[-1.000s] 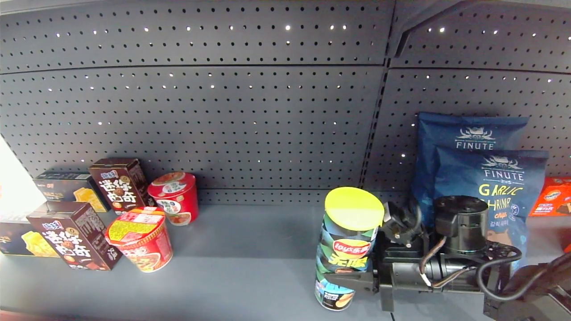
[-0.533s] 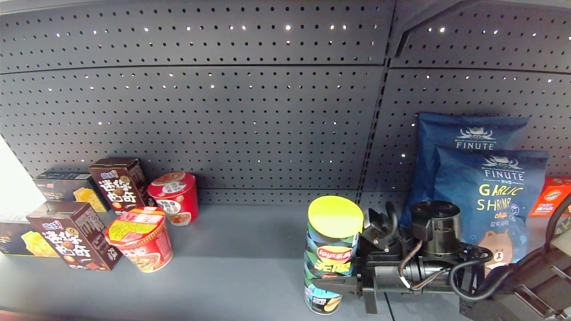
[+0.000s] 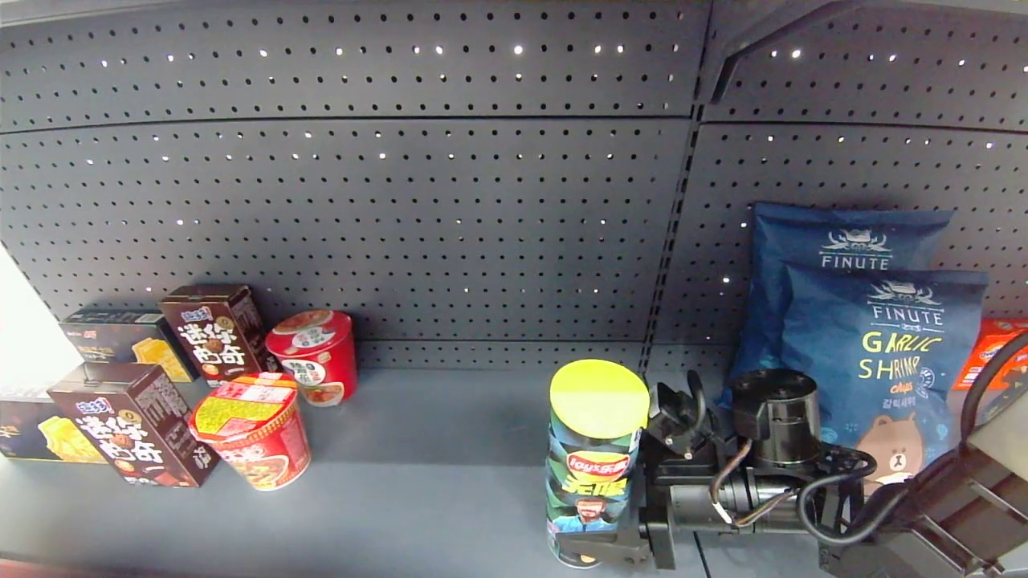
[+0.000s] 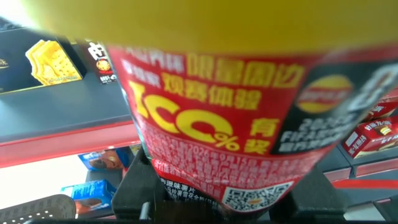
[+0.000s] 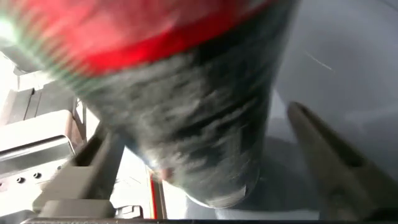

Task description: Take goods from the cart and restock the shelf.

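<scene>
Change: over the last second my right arm has carried the green can (image 3: 598,474) leftwards, away from the blue bags (image 3: 883,337), and a little lower and nearer the front edge of the shelf (image 3: 418,498).
Meaning: I judge this the final placing of that can. It stands upright, with open shelf below it, just left of the bags. I cannot tell whether its base touches the board yet.
Right tool: the right tool (image 5: 211,162) is opening around the green can low on its body, one finger on each side. The right wrist view is smeared, so I cannot tell whether the can is at rest yet.
Left tool: the left tool (image 4: 221,199) grips a red can (image 4: 217,118) near its base and holds it out in front of the shelving, with rows of boxes behind it. That one is still to be shelved.
Print, green can: yellow lid, a red-and-yellow roundel, yellow characters beneath and a small face lower down.
Print, red can: big yellow lettering on red, fine white text and a square scan code near the bottom.
Print, bags: a white crest, yellow and white lettering, and a cartoon bear.
Other stock: two noodle cups (image 3: 253,433) and some brown boxes (image 3: 132,429) stand well apart at the shelf's left end.
</scene>
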`<state>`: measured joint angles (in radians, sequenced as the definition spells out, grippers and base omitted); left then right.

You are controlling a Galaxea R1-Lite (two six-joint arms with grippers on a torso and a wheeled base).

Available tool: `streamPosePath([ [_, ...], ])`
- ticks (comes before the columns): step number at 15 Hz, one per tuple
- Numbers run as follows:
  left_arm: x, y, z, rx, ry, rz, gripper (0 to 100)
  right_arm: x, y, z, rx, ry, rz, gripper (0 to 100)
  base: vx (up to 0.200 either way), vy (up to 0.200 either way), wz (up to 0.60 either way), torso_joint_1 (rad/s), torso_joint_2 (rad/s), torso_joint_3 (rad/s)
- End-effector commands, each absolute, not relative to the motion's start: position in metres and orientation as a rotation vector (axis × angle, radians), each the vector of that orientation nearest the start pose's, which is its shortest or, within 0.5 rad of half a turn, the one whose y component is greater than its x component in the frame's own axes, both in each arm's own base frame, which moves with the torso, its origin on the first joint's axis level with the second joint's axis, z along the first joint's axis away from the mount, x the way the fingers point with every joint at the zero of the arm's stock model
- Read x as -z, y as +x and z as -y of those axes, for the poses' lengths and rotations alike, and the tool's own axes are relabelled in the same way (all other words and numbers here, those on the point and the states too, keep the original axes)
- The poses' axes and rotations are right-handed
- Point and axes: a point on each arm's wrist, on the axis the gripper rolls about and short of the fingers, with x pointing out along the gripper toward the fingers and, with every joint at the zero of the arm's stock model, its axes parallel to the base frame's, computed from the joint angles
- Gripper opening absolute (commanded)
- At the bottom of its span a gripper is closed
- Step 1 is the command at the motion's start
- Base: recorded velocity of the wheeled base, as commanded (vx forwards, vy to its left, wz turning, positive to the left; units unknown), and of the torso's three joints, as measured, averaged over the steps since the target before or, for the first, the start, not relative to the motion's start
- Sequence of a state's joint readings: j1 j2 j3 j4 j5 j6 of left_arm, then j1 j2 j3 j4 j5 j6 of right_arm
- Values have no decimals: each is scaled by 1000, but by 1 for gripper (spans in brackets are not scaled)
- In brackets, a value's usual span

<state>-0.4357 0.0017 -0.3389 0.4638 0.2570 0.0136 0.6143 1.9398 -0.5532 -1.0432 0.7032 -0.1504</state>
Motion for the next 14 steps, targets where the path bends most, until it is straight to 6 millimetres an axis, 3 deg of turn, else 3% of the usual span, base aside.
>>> streamPosePath([
  [1, -117, -51, -30, 179, 56, -116, 0, -96, 235, -181, -1318, -111, -256, 100, 0, 0, 0, 0, 0, 0],
  [5, -118, -52, -30, 179, 54, -110, 0, -105, 206, -147, -1273, -107, -265, 100, 0, 0, 0, 0, 0, 0],
  [9, -124, -55, -32, 178, 46, -87, 0, -119, 152, -101, -1209, -106, -222, 100, 0, 0, 0, 0, 0, 0],
  [10, -125, -55, -32, 180, 46, -84, 0, -129, 136, -84, -1114, -118, -153, 100, 0, 0, 0, 0, 0, 0],
  [12, -127, -55, -32, 186, 49, -70, 0, -143, 119, -70, -899, -146, -76, 100, 0, 0, 0, 0, 0, 0],
  [14, -146, -63, -37, 219, 65, 6, 0, -152, 93, -53, -647, -168, -64, 100, 0, 0, 0, 0, 0, 0],
])
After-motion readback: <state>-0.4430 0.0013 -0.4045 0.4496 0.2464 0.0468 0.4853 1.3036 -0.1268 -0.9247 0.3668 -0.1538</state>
